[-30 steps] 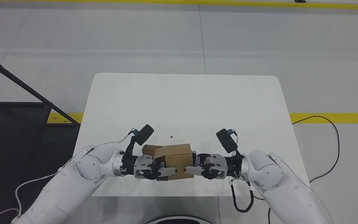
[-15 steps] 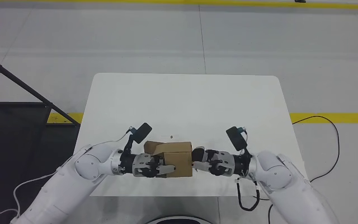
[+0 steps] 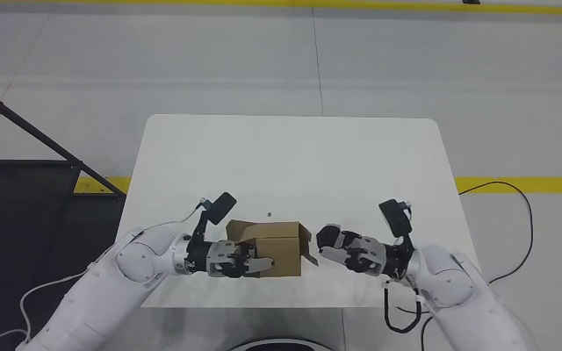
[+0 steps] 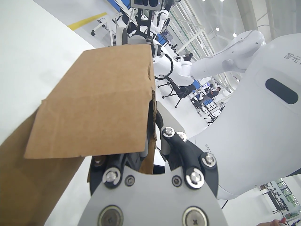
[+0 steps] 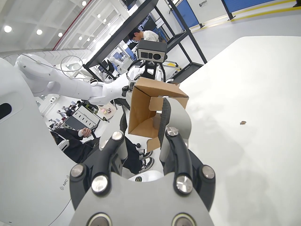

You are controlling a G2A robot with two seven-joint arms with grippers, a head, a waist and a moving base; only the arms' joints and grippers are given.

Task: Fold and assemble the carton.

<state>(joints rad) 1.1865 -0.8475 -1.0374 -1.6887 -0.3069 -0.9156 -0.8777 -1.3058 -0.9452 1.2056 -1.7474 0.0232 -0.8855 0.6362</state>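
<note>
- A white table (image 3: 290,158) with rounded corners stands on a grey floor.
- A brown carton (image 3: 279,237) is held up in the air above the table's near edge, about midway across, between the two arms. Its long axis runs side to side, parallel to that edge. In the right wrist view its open end (image 5: 143,109) faces the right arm and the hollow inside shows. In the left wrist view the carton (image 4: 94,109) fills the space just ahead of the camera.
- The left gripper (image 3: 255,264) is at the carton's near side, towards its left end. In the left wrist view a cardboard wall runs down between its fingers (image 4: 175,142), and the jaws are clamped on that wall.
- The right gripper (image 3: 323,239) is just beside the open end, not touching it. Its jaws are spread apart with nothing between them.
- A flap (image 3: 309,257) sticks out from the open end, angled towards the table's near edge.
- A small dark speck (image 3: 269,213) lies on the table just beyond the carton.
</note>
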